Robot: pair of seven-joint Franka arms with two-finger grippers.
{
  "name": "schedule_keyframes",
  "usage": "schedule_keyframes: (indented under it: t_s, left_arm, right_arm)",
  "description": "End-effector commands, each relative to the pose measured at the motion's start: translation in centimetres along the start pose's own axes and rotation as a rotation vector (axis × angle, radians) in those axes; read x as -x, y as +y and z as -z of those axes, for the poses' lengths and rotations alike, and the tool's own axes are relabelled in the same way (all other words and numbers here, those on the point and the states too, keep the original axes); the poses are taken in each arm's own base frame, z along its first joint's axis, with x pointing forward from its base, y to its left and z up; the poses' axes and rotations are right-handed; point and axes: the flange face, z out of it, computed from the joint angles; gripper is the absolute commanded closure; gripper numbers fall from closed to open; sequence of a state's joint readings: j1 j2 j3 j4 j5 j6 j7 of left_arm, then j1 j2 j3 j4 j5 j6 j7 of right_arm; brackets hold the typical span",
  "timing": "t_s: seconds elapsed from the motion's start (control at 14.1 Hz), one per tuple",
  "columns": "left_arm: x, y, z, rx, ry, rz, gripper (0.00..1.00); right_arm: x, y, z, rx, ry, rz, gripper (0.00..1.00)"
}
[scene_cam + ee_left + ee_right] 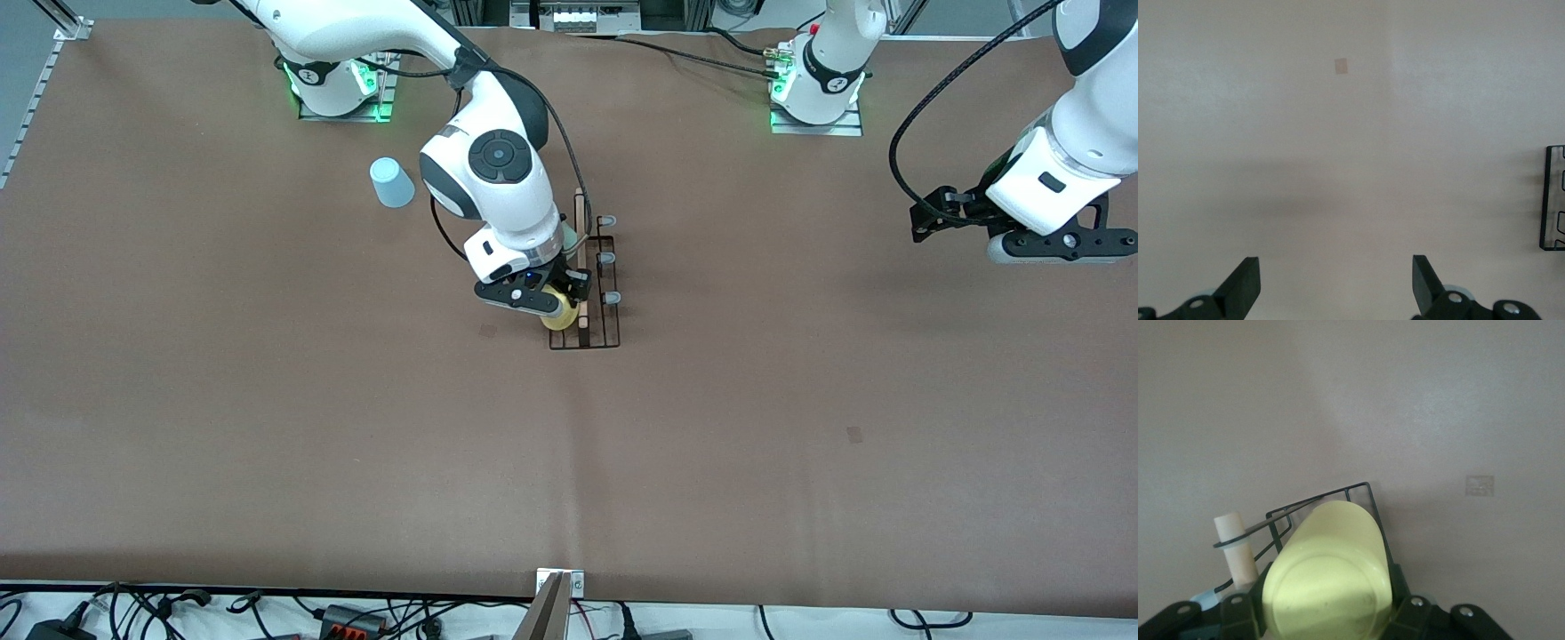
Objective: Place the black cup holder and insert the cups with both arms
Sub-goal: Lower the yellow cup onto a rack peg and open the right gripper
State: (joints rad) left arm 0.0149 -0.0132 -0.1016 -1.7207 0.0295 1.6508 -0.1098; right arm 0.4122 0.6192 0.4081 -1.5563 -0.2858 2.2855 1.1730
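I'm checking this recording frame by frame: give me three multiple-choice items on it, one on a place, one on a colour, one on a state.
1. Where is the light blue cup?
A. on the rack
B. on the table, toward the right arm's end
C. in the left gripper

2. What colour is the cup in the right gripper?
A. yellow
B. pink
C. white

3. How is the left gripper?
A. shut on a cup
B. open and empty
C. shut on the rack

Answers:
1 B: it stands alone on the table, apart from the black rack.
2 A: the yellow cup sits between its jaws at the rack.
3 B: its jaws stand apart over bare table.
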Motion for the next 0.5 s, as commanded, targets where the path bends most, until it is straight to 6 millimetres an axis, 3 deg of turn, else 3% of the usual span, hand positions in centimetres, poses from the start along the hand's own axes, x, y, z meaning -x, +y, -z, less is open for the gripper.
schedule_keyframes:
  t_s: [0.0, 0.21, 0.43]
  left_arm:
    - [-0.3, 0.3, 0.5, 0.024, -0.007, 0.002, 0.00]
    - [-0.3, 0.2, 0.5, 0.023, -0.007, 0.002, 0.00]
    - [-0.3, 0.2, 0.5, 0.023, -0.007, 0.002, 0.00]
  right_arm:
    - [-0.7, 0.0, -0.5, 0.011, 0.011, -0.013, 0.00]
    - [-3.6, 1.7, 1.4, 0.015, 0.045, -0.036, 0.00]
    - [-7.8, 5.8, 4.7, 0.087, 0.044, -0.032, 0.00]
